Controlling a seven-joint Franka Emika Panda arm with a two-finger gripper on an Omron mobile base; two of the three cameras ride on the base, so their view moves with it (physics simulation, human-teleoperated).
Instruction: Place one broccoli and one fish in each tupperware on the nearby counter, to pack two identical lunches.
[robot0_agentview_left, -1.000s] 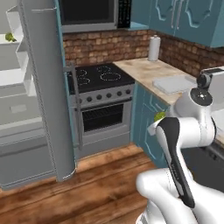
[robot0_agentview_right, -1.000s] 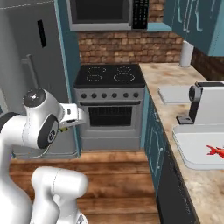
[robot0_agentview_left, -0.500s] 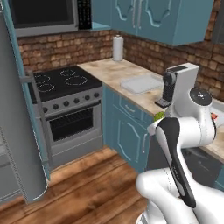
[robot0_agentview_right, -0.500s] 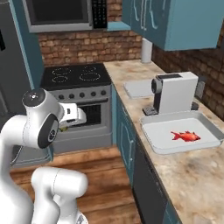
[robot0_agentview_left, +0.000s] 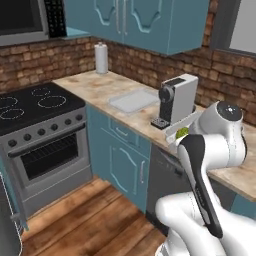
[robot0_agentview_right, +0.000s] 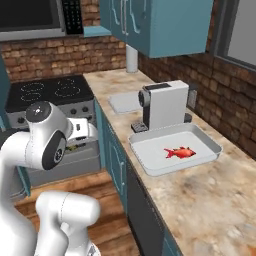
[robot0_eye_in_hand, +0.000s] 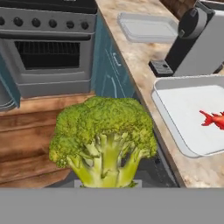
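The gripper (robot0_eye_in_hand: 105, 181) was clamped on a broccoli (robot0_eye_in_hand: 103, 138), low before the cabinets. The near tupperware (robot0_eye_in_hand: 168, 111), already with one fish (robot0_eye_in_hand: 213, 119), lay up on the counter (robot0_eye_in_hand: 140, 57) to the hand's right; its long axis ran across the counter.

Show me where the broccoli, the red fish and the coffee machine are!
broccoli (robot0_eye_in_hand: 103, 135), hand view, on its green head above the stalks.
red fish (robot0_agentview_right: 180, 152), right base view, on its body, lying in the tray.
coffee machine (robot0_agentview_right: 162, 106), right base view, on its pale side.
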